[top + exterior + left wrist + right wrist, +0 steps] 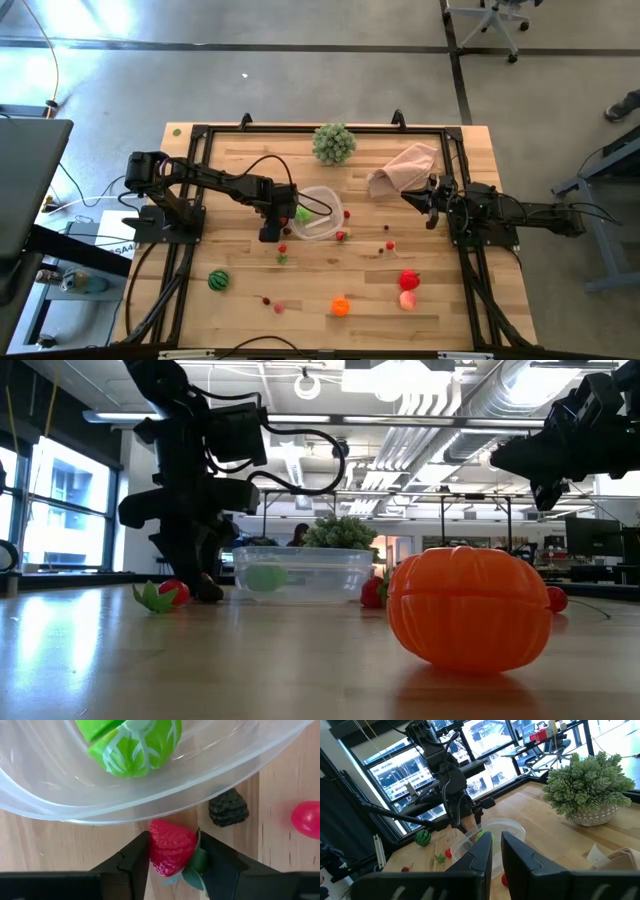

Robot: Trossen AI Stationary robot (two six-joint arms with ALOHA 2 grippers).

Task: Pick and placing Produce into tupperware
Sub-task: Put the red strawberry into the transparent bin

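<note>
Landmark: the clear round-cornered plastic tupperware container (318, 213), sitting near the middle of the pale wooden table (240, 300). Left gripper (173, 854) is down at table level just beside the container's near wall; in the left wrist view its two dark fingers (131, 861) bracket a small red strawberry with green leaves (171, 851), both fingers touching its sides, so it is grasping the strawberry, which lies on the wood just outside the container. Inside the container: one light green ball with pale stripes (136, 742), seen through the wall in the low view as well (266, 577). Just beside the container, next to the strawberry, a small dark bumpy berry (228, 808) and, further out, the edge of a round red-pink piece (307, 819). Well away from the container toward the front of the table: a striped dark green melon (218, 281), an orange pumpkin-shaped piece (341, 306), a red piece (409, 279) touching a pink piece (407, 299). Tiny red berries (387, 245) scattered between these and the container. Behind the container, a pale green leafy ball (333, 143); to its right, a pinkish-beige cloth (405, 168). Right gripper (496, 851) is held raised, well apart from the container on the cloth side, fingers nearly together with only a thin gap, grasping nothing
</note>
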